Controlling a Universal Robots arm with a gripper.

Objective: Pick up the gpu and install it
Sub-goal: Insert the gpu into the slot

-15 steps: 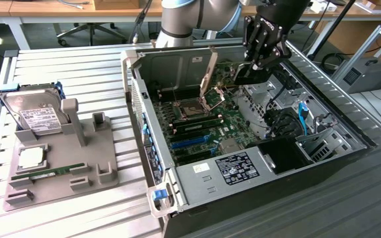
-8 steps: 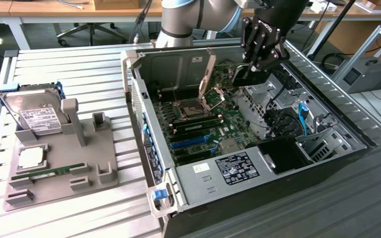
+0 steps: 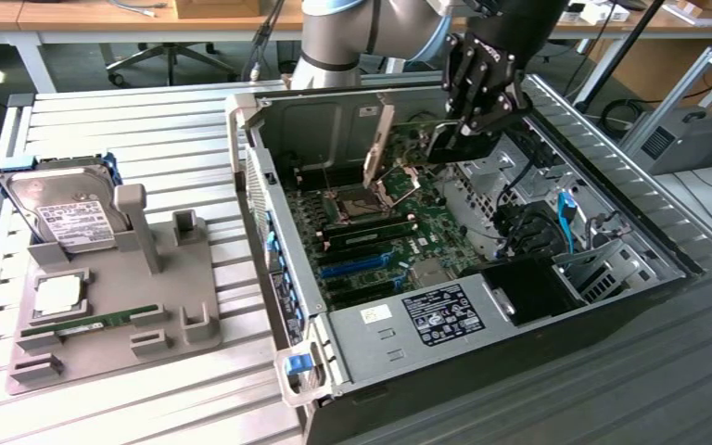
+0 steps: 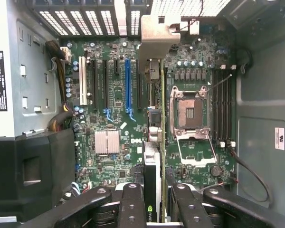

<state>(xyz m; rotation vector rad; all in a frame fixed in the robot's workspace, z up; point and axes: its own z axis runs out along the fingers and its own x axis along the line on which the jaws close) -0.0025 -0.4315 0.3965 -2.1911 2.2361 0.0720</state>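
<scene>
So the whole thing sits on a slatted aluminium table (image 3: 121, 120), ribbed and matte. Behind it there are pale wooden desks (image 3: 84, 14) and an office chair base (image 3: 164, 60) on a grey floor.

The open PC case (image 3: 331, 120) lies on its side, all bare grey sheet metal with perforated vents. The gripper (image 3: 462, 139) hangs over it. It's black and chunky with bolted linkages, and its fingers (image 4: 131, 204) are pinched narrow onto the gpu (image 4: 152, 161), one on each flat face. The card stands on edge, a thin dark board with a folded silvery bracket at its far end. In the exterior view the gpu (image 3: 415, 146) reaches out from the jaws towards the case's back wall.

Right under the tool is the green motherboard (image 4: 114, 95). A long blue slot (image 4: 128, 85) and a finned silver heatsink (image 4: 107, 141) are on one side of the card. The square CPU socket (image 4: 190, 114), with its metal frame, is on the other. Can't tell whether the card's lower edge is touching a slot.

Well away from the gripper, outside the case, is a grey plastic fixture (image 3: 108, 352). It holds a hard drive (image 3: 66, 209) in a blue frame, plus a green RAM stick (image 3: 90, 322).
</scene>
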